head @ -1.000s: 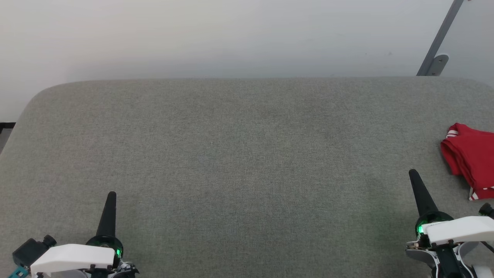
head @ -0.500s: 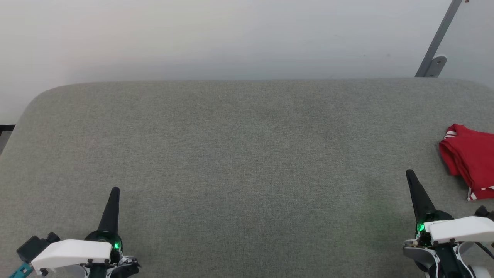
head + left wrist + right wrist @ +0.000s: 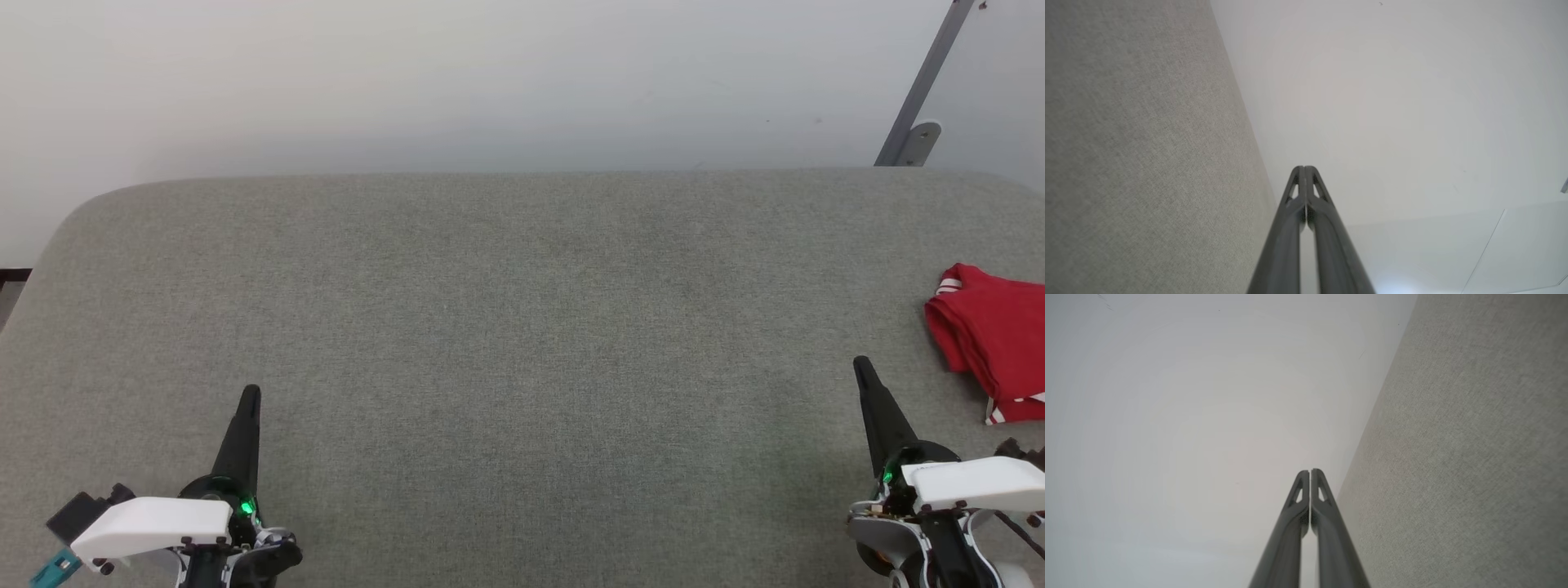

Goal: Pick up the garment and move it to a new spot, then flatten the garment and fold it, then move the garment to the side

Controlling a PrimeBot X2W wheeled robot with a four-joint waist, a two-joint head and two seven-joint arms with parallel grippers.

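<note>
The garment (image 3: 992,336) lies folded in a small red bundle with white-and-red striped trim at the far right of the grey fabric surface (image 3: 506,327), cut off by the head view's edge. My right gripper (image 3: 860,364) is shut and empty, low on the right, a short way left of and nearer than the garment. At the lower left my left gripper (image 3: 252,392) is shut too, holding nothing. Both wrist views show the fingers pressed together: left gripper (image 3: 1304,167), right gripper (image 3: 1309,471).
A white wall (image 3: 490,73) rises behind the surface's far edge. A grey metal bracket (image 3: 918,135) slants up at the back right. The surface's rounded left corner (image 3: 73,220) drops off toward a dark floor strip.
The head view has shifted slightly, so the whole scene sits a little lower and to the left. The left fingertip now points a bit higher and to the right. The garment lies still.
</note>
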